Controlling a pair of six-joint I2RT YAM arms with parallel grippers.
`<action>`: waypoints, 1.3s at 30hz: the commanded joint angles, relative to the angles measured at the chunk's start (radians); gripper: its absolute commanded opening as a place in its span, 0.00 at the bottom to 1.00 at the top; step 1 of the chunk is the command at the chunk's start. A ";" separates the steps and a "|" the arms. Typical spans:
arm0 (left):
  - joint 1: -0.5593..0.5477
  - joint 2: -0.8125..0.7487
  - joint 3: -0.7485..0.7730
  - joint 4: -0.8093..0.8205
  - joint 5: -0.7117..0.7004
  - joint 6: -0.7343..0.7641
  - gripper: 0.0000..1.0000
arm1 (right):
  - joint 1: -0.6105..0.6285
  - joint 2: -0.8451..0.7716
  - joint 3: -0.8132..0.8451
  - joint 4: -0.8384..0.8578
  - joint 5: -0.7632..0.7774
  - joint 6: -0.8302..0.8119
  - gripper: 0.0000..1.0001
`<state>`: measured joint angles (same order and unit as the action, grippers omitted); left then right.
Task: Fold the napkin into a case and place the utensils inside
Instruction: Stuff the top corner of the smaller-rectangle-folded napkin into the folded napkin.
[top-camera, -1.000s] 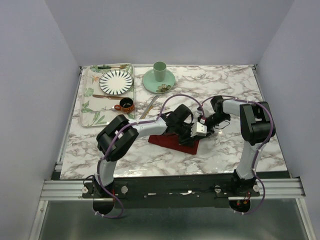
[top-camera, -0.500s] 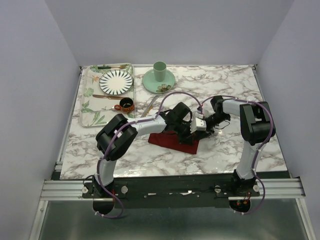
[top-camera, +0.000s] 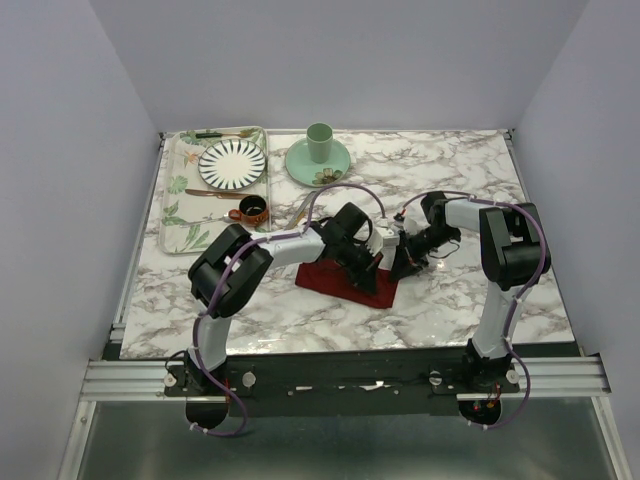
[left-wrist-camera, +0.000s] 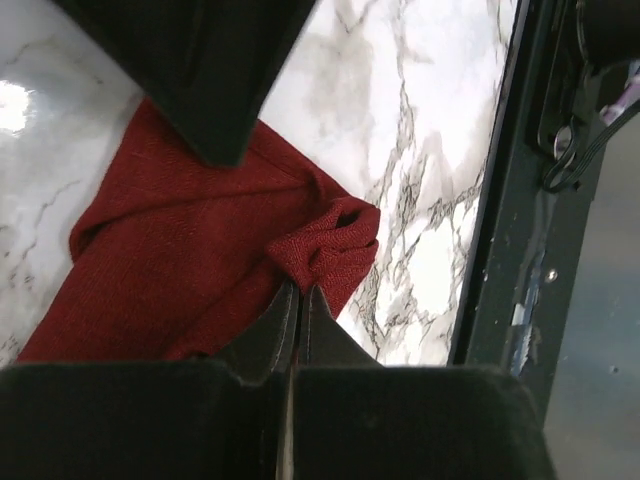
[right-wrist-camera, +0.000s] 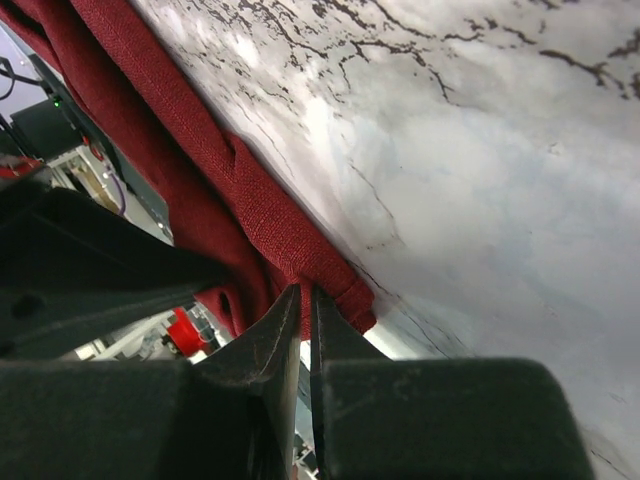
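The dark red napkin (top-camera: 335, 282) lies folded on the marble in front of both arms. My left gripper (top-camera: 371, 263) is shut on a bunched pinch of the cloth (left-wrist-camera: 325, 245) at its corner; in the left wrist view the left gripper (left-wrist-camera: 300, 292) holds that bunch raised off the table. My right gripper (top-camera: 399, 266) is shut on the folded edge of the napkin (right-wrist-camera: 250, 200) close by, and the right gripper (right-wrist-camera: 305, 292) shows cloth between its tips. The utensils (top-camera: 298, 212) show as a thin sliver right of the tray, partly behind a cable.
A leaf-print tray (top-camera: 176, 215) at the back left holds a striped plate (top-camera: 232, 163), a brown cup (top-camera: 252, 209) and thin utensils. A green cup on a saucer (top-camera: 318, 150) stands behind the arms. The table's black front rail (left-wrist-camera: 510, 200) runs near the napkin.
The left gripper has closed on the napkin's corner. The right gripper has kept its hold on the cloth's edge.
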<state>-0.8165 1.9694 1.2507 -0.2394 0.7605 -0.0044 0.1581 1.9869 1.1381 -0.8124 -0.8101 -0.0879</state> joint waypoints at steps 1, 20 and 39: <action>0.028 0.016 -0.004 0.017 -0.001 -0.150 0.00 | 0.009 -0.002 0.014 0.061 0.101 -0.062 0.17; 0.042 0.160 0.073 0.012 0.011 -0.250 0.00 | 0.101 -0.210 -0.029 0.107 0.181 -0.024 0.17; 0.099 0.195 0.042 0.071 0.054 -0.333 0.00 | 0.152 -0.510 -0.278 0.420 0.333 0.053 0.22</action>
<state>-0.7349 2.1136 1.3190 -0.1810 0.8524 -0.3267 0.3012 1.5410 0.9001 -0.5266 -0.5350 -0.0254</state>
